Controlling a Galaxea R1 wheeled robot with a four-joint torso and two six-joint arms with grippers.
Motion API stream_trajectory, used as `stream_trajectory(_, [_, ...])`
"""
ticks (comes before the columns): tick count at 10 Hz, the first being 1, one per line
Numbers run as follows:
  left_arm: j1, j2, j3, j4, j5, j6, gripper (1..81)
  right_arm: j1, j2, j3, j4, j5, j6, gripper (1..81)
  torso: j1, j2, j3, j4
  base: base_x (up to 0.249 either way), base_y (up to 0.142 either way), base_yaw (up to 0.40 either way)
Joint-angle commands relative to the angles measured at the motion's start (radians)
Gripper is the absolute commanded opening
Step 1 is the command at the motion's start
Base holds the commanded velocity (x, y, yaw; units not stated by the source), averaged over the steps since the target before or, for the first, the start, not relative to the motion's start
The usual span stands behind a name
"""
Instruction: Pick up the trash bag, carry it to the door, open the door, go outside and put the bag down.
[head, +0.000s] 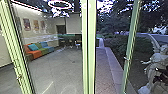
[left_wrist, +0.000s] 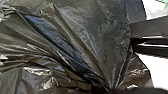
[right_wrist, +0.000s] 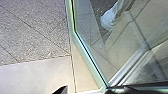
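Observation:
Dark, shiny plastic of the trash bag stretches across the left wrist view. Its folds run together at my left gripper, which is shut on the gathered plastic. The glass door stands ajar, its pale green frame upright at the right of the head view. In the right wrist view the door's green edge slants down to my right gripper. That gripper is open, one dark fingertip close against the lower end of the edge and the other apart from it.
Another green upright stands mid-view. Left of it, glass shows a colourful sofa and a tiled floor. Paving with a pale kerb runs outdoors beside bushes. At the far right, a statue is partly in view.

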Motion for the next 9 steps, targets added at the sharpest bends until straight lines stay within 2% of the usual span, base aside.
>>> stream_trajectory(1, [-0.043,-0.002,0.005,0.000,0.065,0.011,1.0,-0.053,-0.024,0.074,0.180,-0.061,-0.058,81.1,0.000,0.000,0.000,0.000,0.000,0.000,0.000])
stream_trajectory(3, [-0.046,-0.005,0.005,0.003,0.065,0.011,1.0,-0.214,-0.032,0.169,0.221,-0.020,-0.056,81.1,0.000,0.000,0.000,0.000,0.000,0.000,0.000])
stream_trajectory(5, [-0.047,-0.007,0.005,0.005,0.056,0.012,1.0,-0.394,-0.034,0.291,0.227,0.166,-0.061,81.1,0.000,0.000,0.000,0.000,0.000,0.000,0.000])
stream_trajectory(6, [-0.050,-0.007,0.002,0.005,0.056,0.014,1.0,-0.446,-0.029,0.321,0.230,0.207,-0.064,81.1,0.000,0.000,0.000,0.000,0.000,0.000,0.000])
stream_trajectory(8, [-0.055,-0.008,0.002,0.005,0.057,0.014,1.0,-0.526,-0.026,0.389,0.227,0.230,-0.066,81.1,0.000,0.000,0.000,0.000,0.000,0.000,0.000])
stream_trajectory(9, [-0.058,-0.008,0.001,0.005,0.057,0.014,1.0,-0.570,-0.021,0.416,0.226,0.265,-0.067,81.1,0.000,0.000,0.000,0.000,0.000,0.000,0.000])
